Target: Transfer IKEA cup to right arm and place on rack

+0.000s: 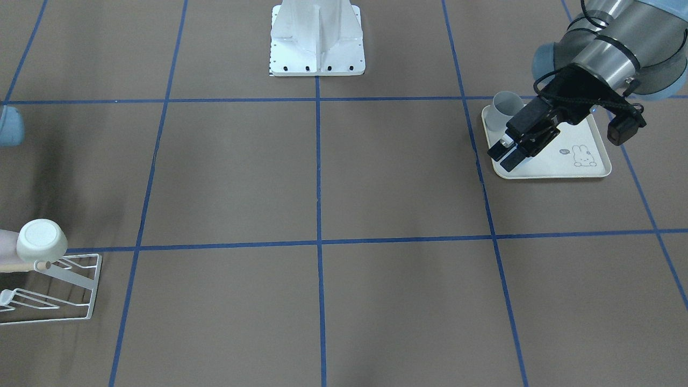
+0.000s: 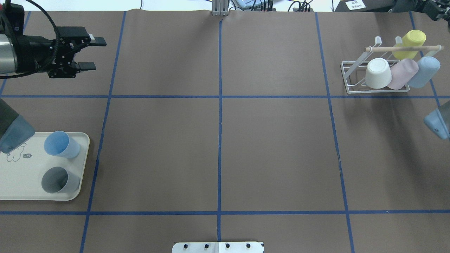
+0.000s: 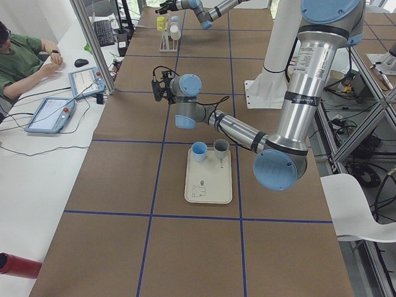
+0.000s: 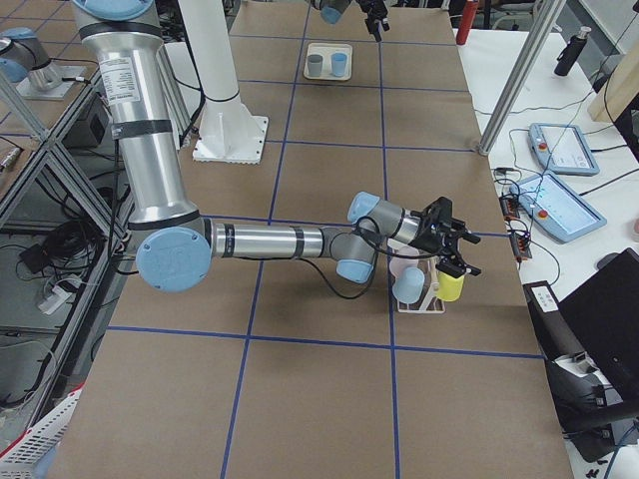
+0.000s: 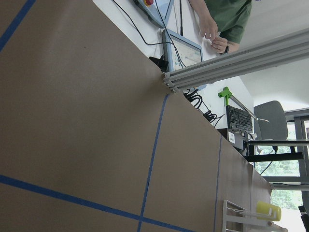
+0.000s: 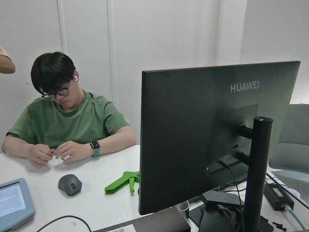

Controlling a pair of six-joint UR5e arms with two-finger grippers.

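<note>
Two cups stand upright on a cream rabbit-printed tray: a blue cup and a grey cup. My left gripper hovers well beyond the tray, open and empty. The white wire rack at the far right holds a white cup, a pink, a blue and a yellow one. The right gripper shows in the side views and at the top view's far right corner, above the rack beside the yellow cup. It is open.
The white robot pedestal stands at the table's near edge. A person sits at a side table with tablets past the far edge. A red cylinder lies off the table's left end. The right arm's elbow hangs at the right edge.
</note>
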